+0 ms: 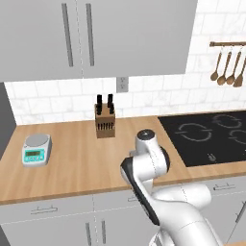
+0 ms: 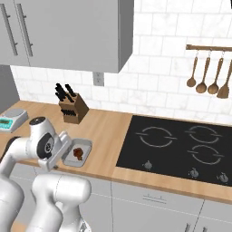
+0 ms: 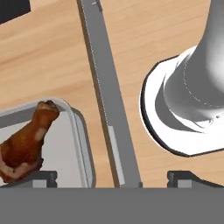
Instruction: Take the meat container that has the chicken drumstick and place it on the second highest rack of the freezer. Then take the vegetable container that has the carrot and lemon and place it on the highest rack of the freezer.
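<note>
Step in hand: the first of the two, reaching for the meat container. Nothing is lifted yet.

Pincer: jaws stand fully apart and hold nothing. In the hand view the two dark tips rise at the bottom edge, one at either side.

Nearest, just ahead of the left-hand tip in the hand view: the meat container, a shallow grey tray resting on the wooden tabletop. Its near rim and rounded corner lie between the tips, off to one side. The chicken drumstick lies inside it, untouched.

In the right base view the tray sits at the front edge of the tabletop, close beside the hand.

Farther off: a knife block and a kitchen scale, well apart from the pincer.

Judgement: the next move calls for centring the jaws over the tray rim, lowering, then closing. The rim looks thin; a shallow bite could slip.
</note>
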Controlling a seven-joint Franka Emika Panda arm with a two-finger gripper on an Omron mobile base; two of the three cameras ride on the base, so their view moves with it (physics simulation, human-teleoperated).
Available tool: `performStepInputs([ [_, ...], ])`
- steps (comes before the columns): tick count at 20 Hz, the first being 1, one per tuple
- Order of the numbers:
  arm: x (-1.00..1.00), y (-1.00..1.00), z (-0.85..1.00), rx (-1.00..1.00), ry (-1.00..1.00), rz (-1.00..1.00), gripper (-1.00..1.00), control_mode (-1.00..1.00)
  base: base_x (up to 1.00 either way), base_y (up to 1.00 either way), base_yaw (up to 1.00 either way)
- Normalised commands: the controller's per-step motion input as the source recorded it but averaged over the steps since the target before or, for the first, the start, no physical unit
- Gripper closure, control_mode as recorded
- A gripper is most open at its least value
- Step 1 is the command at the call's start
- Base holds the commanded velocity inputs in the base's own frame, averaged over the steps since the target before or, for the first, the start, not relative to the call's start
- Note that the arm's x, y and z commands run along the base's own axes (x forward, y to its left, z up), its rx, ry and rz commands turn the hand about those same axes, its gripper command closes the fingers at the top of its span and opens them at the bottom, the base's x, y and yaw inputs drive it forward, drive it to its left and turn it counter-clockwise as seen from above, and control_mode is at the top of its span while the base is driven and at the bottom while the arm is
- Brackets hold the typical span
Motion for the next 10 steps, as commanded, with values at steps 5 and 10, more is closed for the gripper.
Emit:
performStepInputs([
  [5,0.27,0.05,-0.16,-0.01,0.01,-0.06,-1.0,-1.0,0.0,0.0,0.0],
  [10,0.45,0.0,-0.08,0.02,0.13,-0.01,-1.0,-1.0,0.0,0.0,0.0],
])
